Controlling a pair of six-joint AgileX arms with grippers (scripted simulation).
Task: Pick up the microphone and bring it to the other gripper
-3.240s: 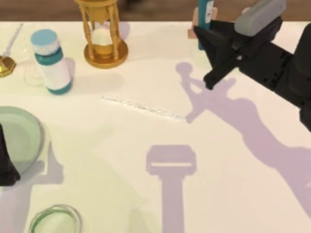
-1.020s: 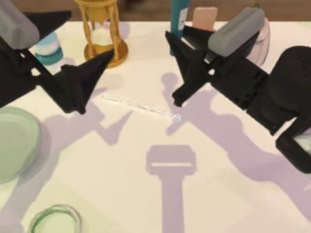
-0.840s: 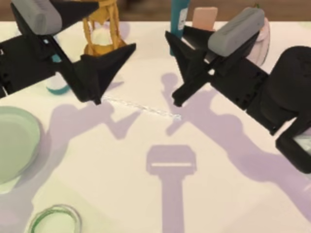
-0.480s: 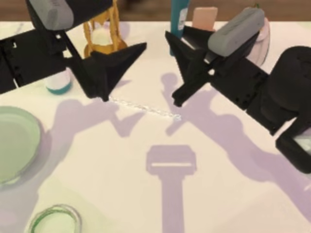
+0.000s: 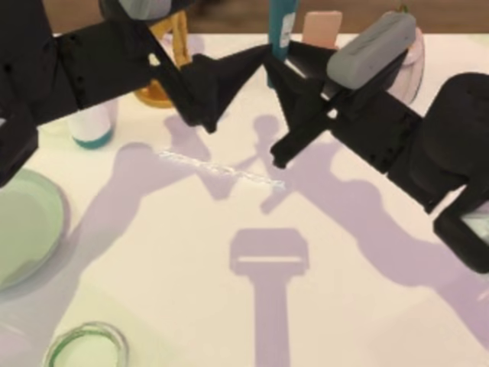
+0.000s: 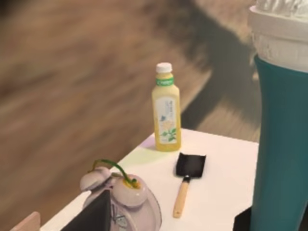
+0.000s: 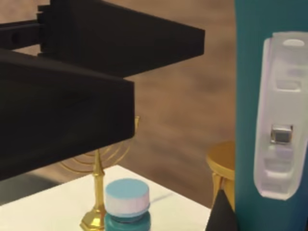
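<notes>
The microphone (image 5: 280, 29) stands upright in the air at the far middle of the table, teal handle showing. My right gripper (image 5: 271, 107) is shut on it, reaching in from the right. The right wrist view has the handle and white switch patch (image 7: 281, 120) close up beside two black fingers (image 7: 222, 214). My left gripper (image 5: 238, 88) is open, and its far fingertip almost touches the handle. In the left wrist view the microphone (image 6: 281, 144) fills one side, white head uppermost, with one left finger (image 6: 96, 216) well apart from it.
A gold hourglass (image 5: 157, 88) and a white bottle with a teal band (image 5: 92, 126) sit under my left arm. A green plate (image 5: 23, 229) and a small green-rimmed dish (image 5: 84, 348) lie at the left. A juice bottle (image 6: 167, 115) and a small shovel (image 6: 185, 187) stand far right.
My left arm has swung from the left side to the right and far, bringing its open claw up to the microphone. My right arm carried the microphone leftward, then held still.
</notes>
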